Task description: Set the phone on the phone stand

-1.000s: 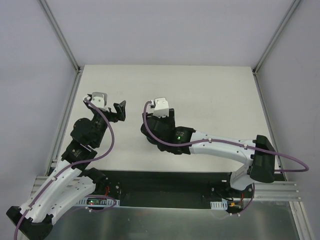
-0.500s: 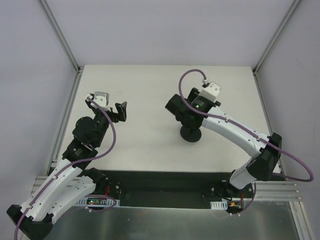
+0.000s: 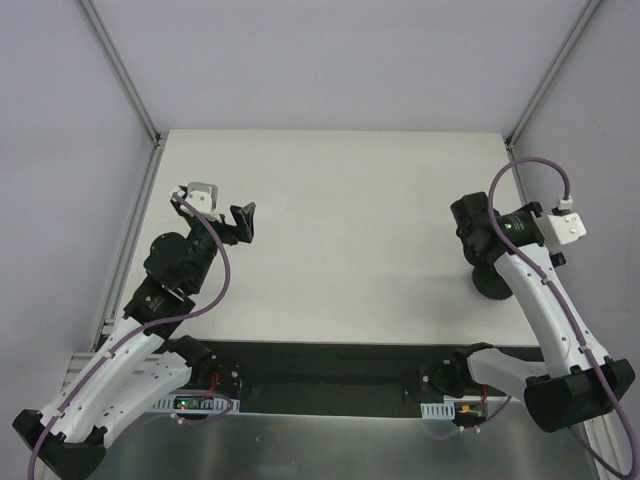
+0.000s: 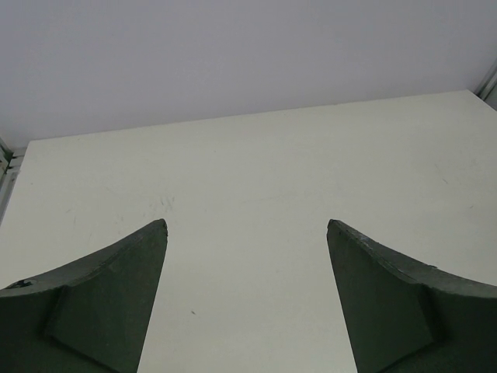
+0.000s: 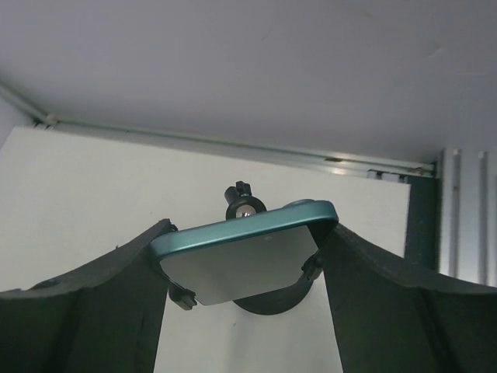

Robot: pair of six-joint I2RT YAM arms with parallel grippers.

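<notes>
In the right wrist view the phone (image 5: 241,260), a thin slab with a teal edge and a pale reflecting face, sits between my right gripper's (image 5: 248,225) fingers, which press on its two side edges. Small black claws of the phone stand (image 5: 272,299) hook its lower corners. The stand's round base and a knob show behind it. From above, the stand's disc base (image 3: 497,283) is near the table's right edge under my right gripper (image 3: 480,245), and the phone is hidden. My left gripper (image 3: 240,222) hovers open at the left, nothing between its fingers (image 4: 116,287).
An aluminium rail (image 5: 311,159) runs along the table edge just beyond the stand. The white table (image 3: 340,220) ends at frame posts on both sides. A black strip (image 3: 330,365) lies at the front between the arm bases.
My right arm has swung from the table's middle to its right side. The stand's base has travelled with it. The left arm has barely moved.
</notes>
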